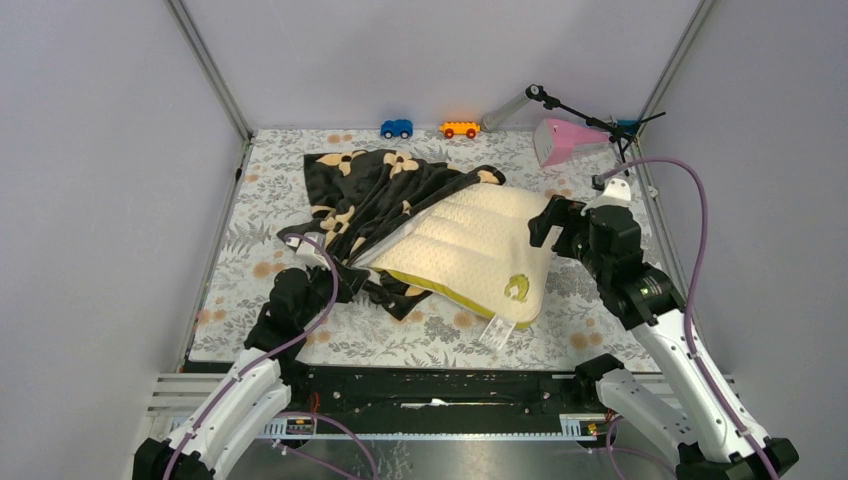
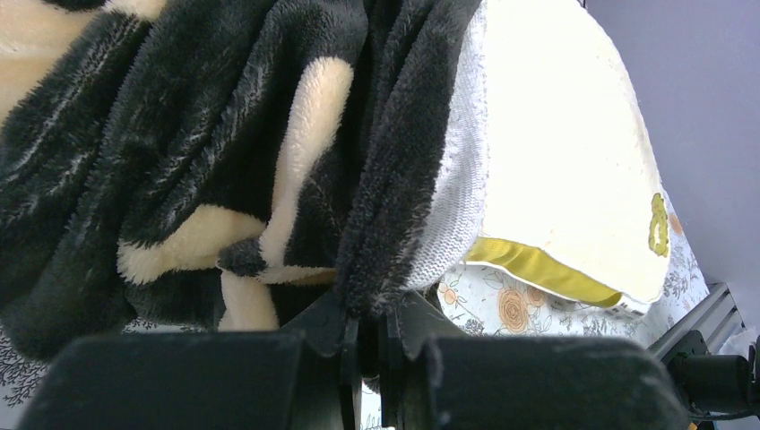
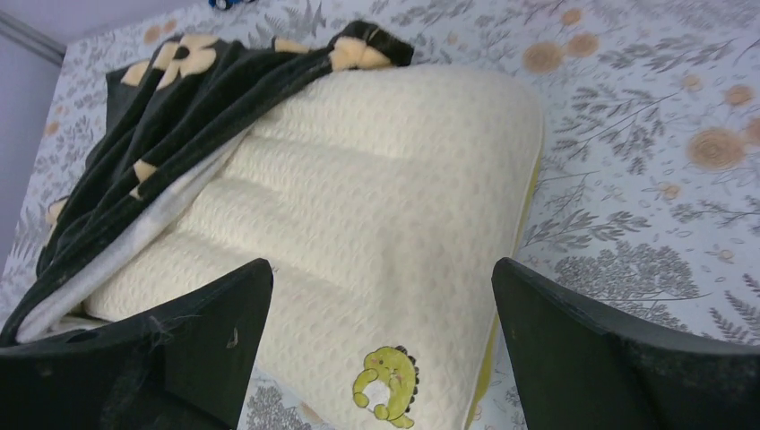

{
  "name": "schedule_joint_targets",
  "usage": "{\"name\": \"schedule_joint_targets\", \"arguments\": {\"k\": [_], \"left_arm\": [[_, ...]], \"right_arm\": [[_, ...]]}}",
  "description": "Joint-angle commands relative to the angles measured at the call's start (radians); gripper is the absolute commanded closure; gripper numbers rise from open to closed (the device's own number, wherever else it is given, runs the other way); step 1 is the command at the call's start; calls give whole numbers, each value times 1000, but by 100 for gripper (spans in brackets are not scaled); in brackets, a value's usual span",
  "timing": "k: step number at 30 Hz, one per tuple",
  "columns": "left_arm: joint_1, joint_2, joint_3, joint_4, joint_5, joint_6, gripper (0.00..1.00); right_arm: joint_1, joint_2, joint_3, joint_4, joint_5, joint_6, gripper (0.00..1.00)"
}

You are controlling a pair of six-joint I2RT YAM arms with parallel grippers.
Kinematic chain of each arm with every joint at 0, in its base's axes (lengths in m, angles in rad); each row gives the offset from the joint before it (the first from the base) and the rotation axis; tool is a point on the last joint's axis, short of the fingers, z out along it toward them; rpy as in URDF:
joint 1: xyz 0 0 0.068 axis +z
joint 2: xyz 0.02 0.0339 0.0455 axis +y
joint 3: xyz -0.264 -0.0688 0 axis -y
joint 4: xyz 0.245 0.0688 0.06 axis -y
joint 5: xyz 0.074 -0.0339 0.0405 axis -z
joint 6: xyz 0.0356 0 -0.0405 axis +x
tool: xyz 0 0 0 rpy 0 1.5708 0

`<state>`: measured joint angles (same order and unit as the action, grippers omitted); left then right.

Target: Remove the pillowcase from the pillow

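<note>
Left claw (image 2: 367,324): pinching the pillowcase (image 1: 372,190) hem.
Pillowcase: bunched to the left, covering only the pillow's far-left part.
Pillow (image 1: 470,250): mostly bare, lying on the counter (image 1: 430,335).
Right claw (image 1: 553,222): spread wide, at the pillow's right end.
Remaining: probably only drawing the last fabric clear.

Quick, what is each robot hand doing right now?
Left gripper: closed, pinching the pillowcase.
Right gripper: open, holding nothing.
</note>
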<state>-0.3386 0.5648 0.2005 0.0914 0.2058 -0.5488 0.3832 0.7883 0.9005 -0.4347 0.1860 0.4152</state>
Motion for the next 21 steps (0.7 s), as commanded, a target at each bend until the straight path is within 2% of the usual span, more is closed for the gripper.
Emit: {"name": "schedule_joint_targets", "arguments": {"k": [1, 4, 9, 11, 16, 21], "left_arm": [[7, -36, 15, 73, -5, 11, 100], [7, -42, 13, 71, -7, 10, 100], [7, -28, 16, 83, 5, 10, 100], [7, -26, 16, 78, 9, 12, 100], [7, -28, 8, 87, 1, 8, 100], [7, -6, 12, 96, 16, 7, 100]], "right_arm": [[-4, -66, 42, 80, 94, -69, 1], [-4, -12, 58, 117, -103, -96, 0], [10, 136, 32, 189, -395, -12, 0], [69, 165, 9, 223, -378, -29, 0], [432, 289, 34, 201, -141, -225, 0], [567, 440, 87, 131, -50, -345, 0]]}}
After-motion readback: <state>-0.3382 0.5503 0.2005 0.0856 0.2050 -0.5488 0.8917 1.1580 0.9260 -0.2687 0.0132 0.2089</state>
